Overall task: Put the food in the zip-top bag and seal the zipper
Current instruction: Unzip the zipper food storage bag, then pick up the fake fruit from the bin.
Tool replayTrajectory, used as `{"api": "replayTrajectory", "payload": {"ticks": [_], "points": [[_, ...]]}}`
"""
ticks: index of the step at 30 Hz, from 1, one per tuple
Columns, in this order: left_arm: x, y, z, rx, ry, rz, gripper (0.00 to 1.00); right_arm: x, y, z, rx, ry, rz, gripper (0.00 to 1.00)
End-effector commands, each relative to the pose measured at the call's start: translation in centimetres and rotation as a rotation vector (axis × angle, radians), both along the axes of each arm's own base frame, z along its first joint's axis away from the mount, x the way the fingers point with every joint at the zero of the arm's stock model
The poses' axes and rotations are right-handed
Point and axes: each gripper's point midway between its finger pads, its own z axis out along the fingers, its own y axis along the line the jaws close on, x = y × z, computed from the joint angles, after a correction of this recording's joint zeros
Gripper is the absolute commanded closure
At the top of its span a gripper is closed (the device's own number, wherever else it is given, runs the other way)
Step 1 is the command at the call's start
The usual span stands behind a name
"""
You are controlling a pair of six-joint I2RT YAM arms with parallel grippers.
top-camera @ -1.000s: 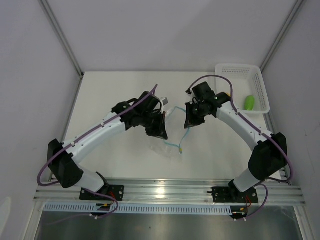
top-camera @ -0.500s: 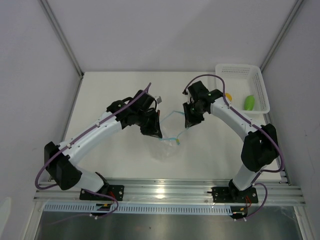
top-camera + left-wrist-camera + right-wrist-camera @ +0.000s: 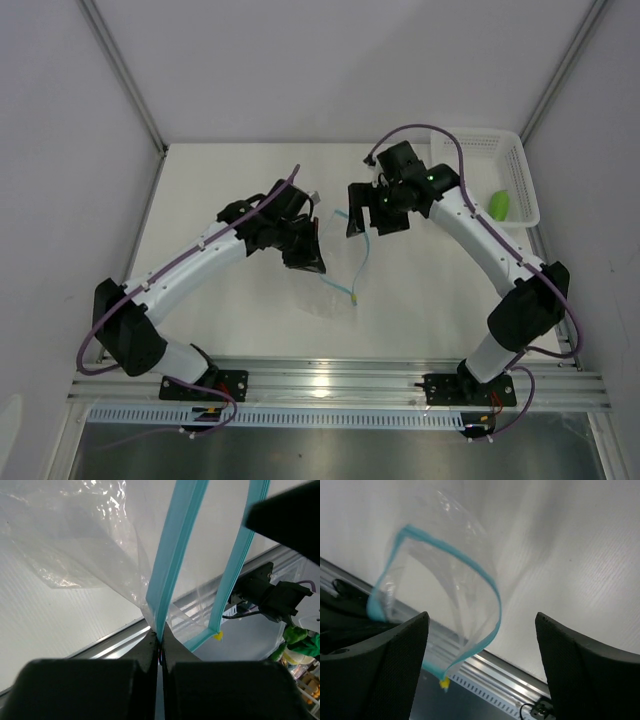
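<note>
**Right claw lets go; bag hangs from one lip**

On the left, the left claw is pinched tight on the zipper. It holds the zip-top bag up by one lip of its mouth, just above the white counter. The film is thin, clear and crinkled, catching glare in sharp creases. The zipper is a flat, matte teal band, stiffer than the film, ending in a small yellow tab.

In the middle, the mouth gapes as a loose, curved loop, its two teal lips well apart.

The change is on the right. A second ago the right claw sat low beside the bag's mouth. It has since swung up and away from the arm bases and now hovers above the loop with its jaws spread wide, holding nothing. I judge this to be the hand-off. With the left side alone keeping the mouth open, the right arm is free to fetch food.

Far right, the oblong, glossy green piece lies in the white lattice basket, well apart from the bag. The orange piece is out of sight, possibly behind the right arm. Nothing is bagged yet.
</note>
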Motion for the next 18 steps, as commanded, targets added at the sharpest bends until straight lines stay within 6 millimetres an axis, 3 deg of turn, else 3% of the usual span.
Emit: {"api": "replayTrajectory", "payload": {"ticks": [1, 2, 3, 5, 10, 12, 17, 18], "points": [[0.2, 1.3, 0.9, 0.007, -0.04, 0.06, 0.99, -0.6, -0.5, 6.7, 0.042, -0.07, -0.099, 0.12], [0.4, 1.1, 1.6, -0.027, -0.067, 0.067, 0.99, -0.6, -0.7, 7.8, 0.052, -0.098, -0.106, 0.11], [0.1, 1.4, 0.7, -0.022, -0.051, 0.083, 0.99, -0.6, -0.8, 8.4, 0.056, -0.121, -0.111, 0.06], [0.5, 1.2, 1.1, -0.047, -0.083, 0.09, 0.99, -0.1, -2.2, 9.3, 0.042, -0.184, -0.18, 0.0], [0.7, 1.7, 0.3, 0.013, -0.099, 0.046, 0.99, 2.9, -4.9, 6.9, -0.064, -0.165, -0.306, 0.01], [0.8, 2.1, 0.6, 0.026, -0.139, 0.02, 0.99, 4.8, -7.3, 5.7, -0.166, -0.165, -0.378, 0.01], [1.3, 3.0, 0.6, 0.078, -0.211, -0.028, 0.99, 8.8, -12.3, 6.0, -0.217, -0.169, -0.543, 0.01], [1.3, 3.1, 0.5, 0.083, -0.231, -0.055, 1.0, 9.6, -14.1, 4.7, -0.237, -0.114, -0.583, 0.03]]}}
